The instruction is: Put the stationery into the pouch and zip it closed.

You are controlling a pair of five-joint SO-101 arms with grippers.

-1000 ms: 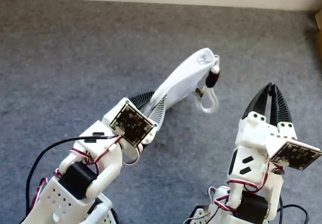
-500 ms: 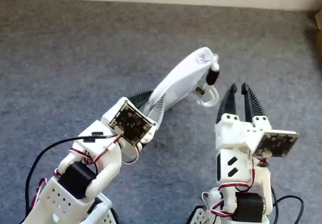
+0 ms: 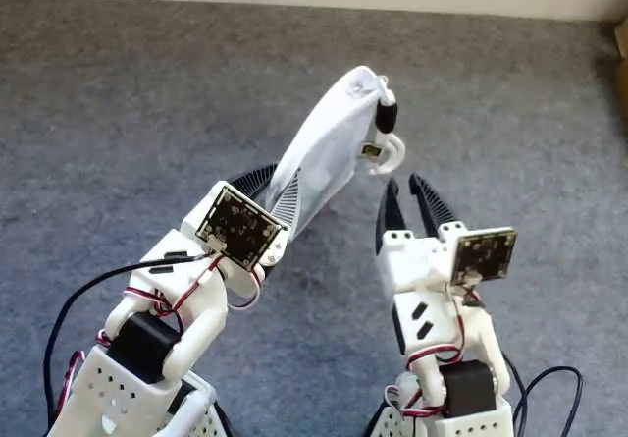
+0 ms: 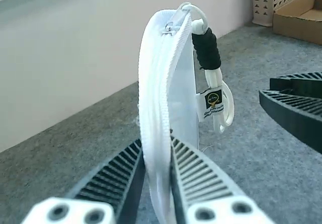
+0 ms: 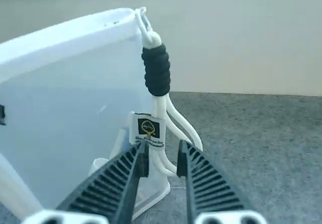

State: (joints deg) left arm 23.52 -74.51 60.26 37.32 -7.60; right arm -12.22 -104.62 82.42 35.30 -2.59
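One white, translucent plastic pouch (image 3: 329,157) is held slanting upward over the grey carpeted bench (image 3: 118,113). It is pinched edge-on at its lower end by the left hand (image 4: 157,168), so the zip edge is braced and its far end is offered to the other arm. From that top end hangs a white looped pull cord with a black wrap (image 5: 157,70). The right hand (image 5: 162,156) is slightly spread, and the loop lies just beyond its fingertips, ungripped. The pouch is judged to be already zipped closed.
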